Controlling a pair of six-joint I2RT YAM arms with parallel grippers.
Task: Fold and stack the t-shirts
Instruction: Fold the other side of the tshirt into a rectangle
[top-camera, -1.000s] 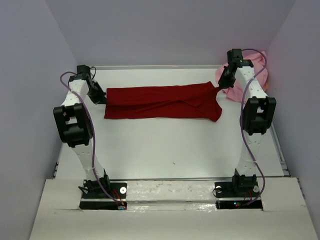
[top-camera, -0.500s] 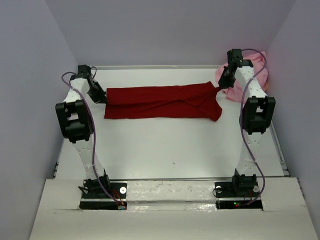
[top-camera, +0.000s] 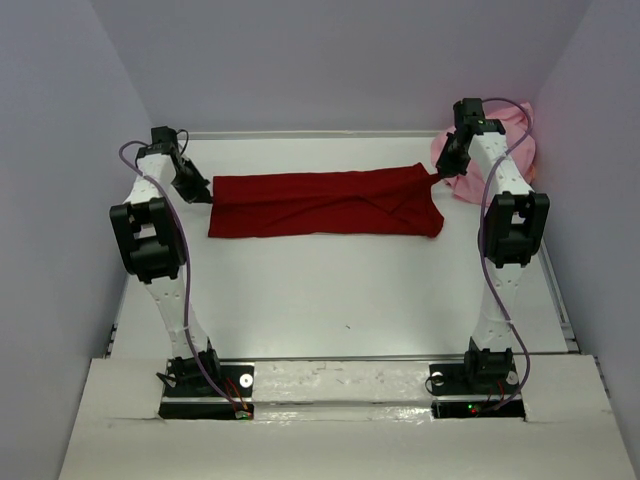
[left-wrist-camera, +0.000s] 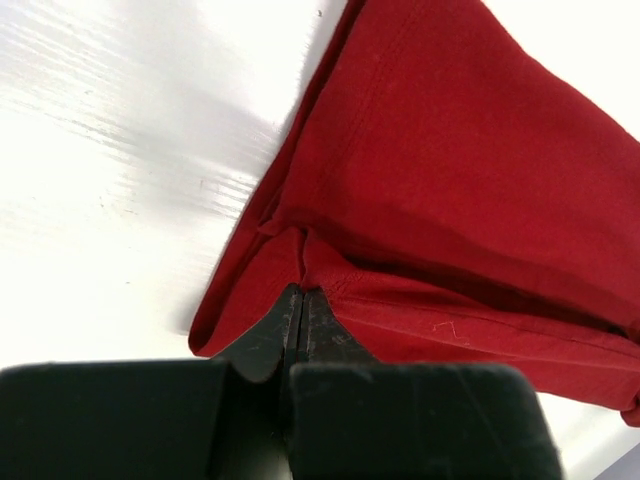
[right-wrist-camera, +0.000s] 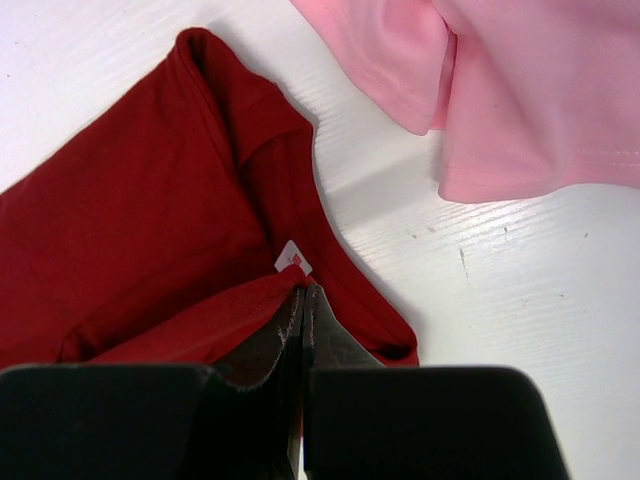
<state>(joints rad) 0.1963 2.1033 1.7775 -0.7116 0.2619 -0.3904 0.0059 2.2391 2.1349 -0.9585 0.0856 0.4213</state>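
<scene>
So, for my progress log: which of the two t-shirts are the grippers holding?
The dark red t-shirt: the left gripper and right gripper are each shut on one end of it. The pink t-shirt lies bunched at the far right, gripped by neither.

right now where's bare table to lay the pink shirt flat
The wide strip of table between the red shirt and the arm bases is bare. A thinner strip runs behind the red shirt. Far right corner is crowded: pink shirt bunched there beside the right gripper.

dark red t-shirt (top-camera: 320, 205), seemingly plain pink t-shirt (right-wrist-camera: 540, 90)
</scene>
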